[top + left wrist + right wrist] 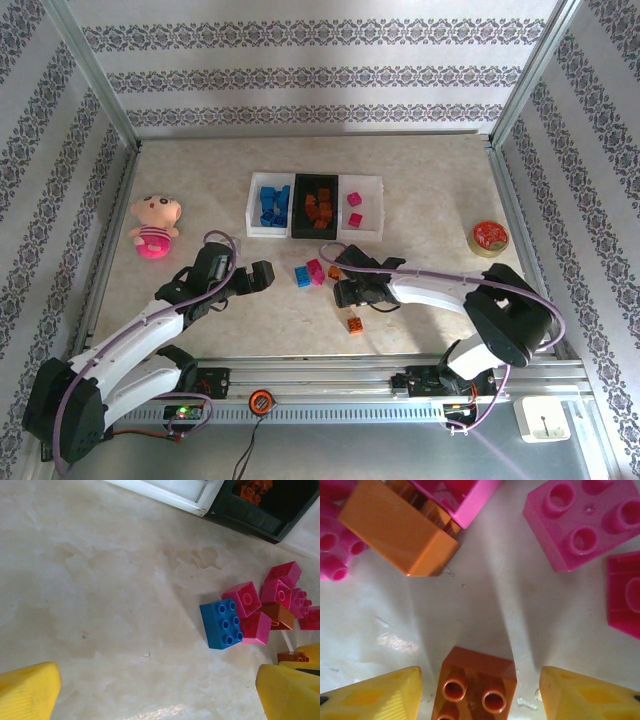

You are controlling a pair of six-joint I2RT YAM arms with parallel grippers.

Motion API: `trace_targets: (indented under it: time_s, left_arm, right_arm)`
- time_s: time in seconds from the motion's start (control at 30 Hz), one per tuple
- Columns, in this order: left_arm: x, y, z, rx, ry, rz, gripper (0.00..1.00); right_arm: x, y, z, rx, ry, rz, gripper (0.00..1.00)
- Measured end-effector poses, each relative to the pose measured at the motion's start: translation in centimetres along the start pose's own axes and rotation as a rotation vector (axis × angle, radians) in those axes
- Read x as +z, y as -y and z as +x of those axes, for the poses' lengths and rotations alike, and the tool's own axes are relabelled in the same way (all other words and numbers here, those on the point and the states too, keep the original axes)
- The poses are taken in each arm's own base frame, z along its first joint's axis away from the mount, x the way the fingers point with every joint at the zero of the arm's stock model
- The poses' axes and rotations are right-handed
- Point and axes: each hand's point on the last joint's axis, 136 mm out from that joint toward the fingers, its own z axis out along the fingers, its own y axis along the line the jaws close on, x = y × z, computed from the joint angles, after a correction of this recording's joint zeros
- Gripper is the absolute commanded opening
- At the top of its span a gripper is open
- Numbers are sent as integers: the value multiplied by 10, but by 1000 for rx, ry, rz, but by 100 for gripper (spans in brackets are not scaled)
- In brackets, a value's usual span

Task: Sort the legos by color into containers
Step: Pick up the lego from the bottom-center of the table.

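Three containers stand side by side at the back: a white tray [252, 212] with blue legos, a black tray [296, 212] with orange ones, and a white tray [376, 208] with pink ones. Loose legos lie in a cluster mid-table: a blue brick [222, 624], several pink bricks [246, 598] and an orange one [277, 616]. My right gripper [345, 290] is low over the cluster and open. A small orange brick [475, 687] stands between its fingers [375, 695] with a gap on each side. My left gripper [160, 695] hovers open over bare table, left of the cluster.
Another orange brick [355, 325] lies alone nearer the front edge. A pink plush doll [153, 227] sits at the left and a round red tape roll [488, 238] at the right. Patterned walls close in the table on three sides.
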Motion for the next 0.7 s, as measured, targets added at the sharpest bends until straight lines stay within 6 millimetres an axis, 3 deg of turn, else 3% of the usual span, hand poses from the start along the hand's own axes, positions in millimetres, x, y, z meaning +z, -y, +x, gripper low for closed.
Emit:
trace_targets:
  time_s: [0.23, 0.4, 0.57, 0.7]
  left_arm:
    - [2, -2, 3, -9, -2, -1, 100]
    - [2, -3, 4, -11, -4, -3, 100]
    - [2, -3, 4, -14, -4, -3, 100]
    - [3, -2, 3, -18, -2, -1, 100]
  right_arm:
    - [-1, 5, -1, -7, -2, 30, 30]
    - [-18, -9, -12, -22, 45, -41, 23]
    - [-73, -40, -62, -49, 206, -161, 22]
    - [-119, -60, -120, -48, 354, -240, 22]
